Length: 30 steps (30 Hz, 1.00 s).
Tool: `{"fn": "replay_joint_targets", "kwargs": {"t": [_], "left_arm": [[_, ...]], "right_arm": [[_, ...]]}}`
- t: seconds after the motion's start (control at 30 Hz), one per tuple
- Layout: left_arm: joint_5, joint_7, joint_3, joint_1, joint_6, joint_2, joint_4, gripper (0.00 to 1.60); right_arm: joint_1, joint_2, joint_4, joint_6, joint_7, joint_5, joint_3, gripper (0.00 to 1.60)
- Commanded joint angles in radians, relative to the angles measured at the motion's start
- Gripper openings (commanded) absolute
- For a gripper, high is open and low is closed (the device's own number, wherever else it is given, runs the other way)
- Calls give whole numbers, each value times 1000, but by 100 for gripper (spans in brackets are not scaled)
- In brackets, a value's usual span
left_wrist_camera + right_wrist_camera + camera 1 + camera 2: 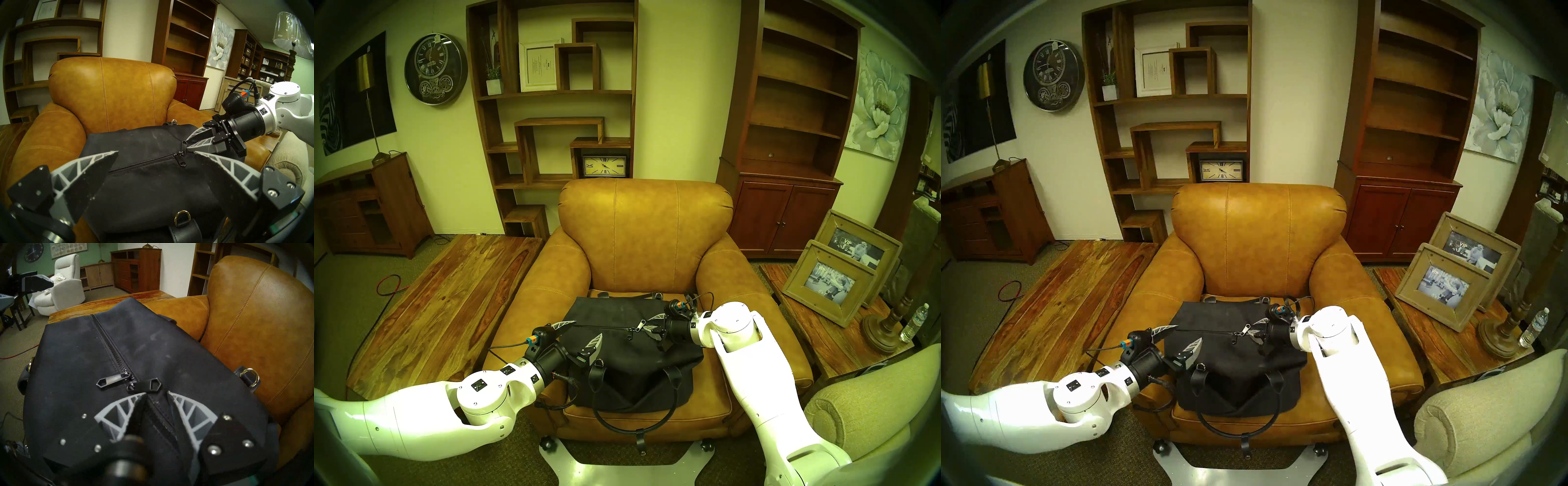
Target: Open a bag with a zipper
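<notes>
arms: 2, glossy white shells, small dark screws, square black markings | wrists: black cylinders, silver collars | left gripper [582,334]: grey ribbed lattice fingers, black mounts, silver screws | right gripper [654,322]: same build | connectors: orange-and-teal, black cables, braided sleeve at left wrist

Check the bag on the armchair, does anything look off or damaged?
Nothing damaged. The bag slumps at its near side, and one handle hangs over the armchair seat's front edge. The zipper looks closed.

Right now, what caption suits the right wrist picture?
Right gripper poised open behind two pull tabs on the closed zipper of a black bag.
</notes>
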State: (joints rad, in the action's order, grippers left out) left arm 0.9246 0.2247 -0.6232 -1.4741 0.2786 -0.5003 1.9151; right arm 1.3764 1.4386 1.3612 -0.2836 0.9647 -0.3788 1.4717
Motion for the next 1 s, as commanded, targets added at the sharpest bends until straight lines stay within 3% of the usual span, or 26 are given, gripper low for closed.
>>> {"fn": "replay_joint_targets", "kwargs": {"t": [0.0, 0.07, 0.57, 0.8, 0.97], "left_arm": [[3, 2, -7, 4, 6, 1, 11, 160], [3, 2, -7, 4, 6, 1, 11, 160], [3, 2, -7, 5, 6, 1, 11, 160], [3, 2, -6, 5, 6, 1, 11, 160], [3, 2, -6, 5, 6, 1, 11, 160]], "right_arm": [[11, 14, 35, 23, -4, 15, 3, 151], [10, 16, 44, 18, 2, 19, 6, 156], [13, 31, 51, 10, 30, 35, 16, 147], [5, 38, 44, 10, 31, 26, 10, 155], [-1, 39, 36, 8, 33, 24, 6, 146]]}}
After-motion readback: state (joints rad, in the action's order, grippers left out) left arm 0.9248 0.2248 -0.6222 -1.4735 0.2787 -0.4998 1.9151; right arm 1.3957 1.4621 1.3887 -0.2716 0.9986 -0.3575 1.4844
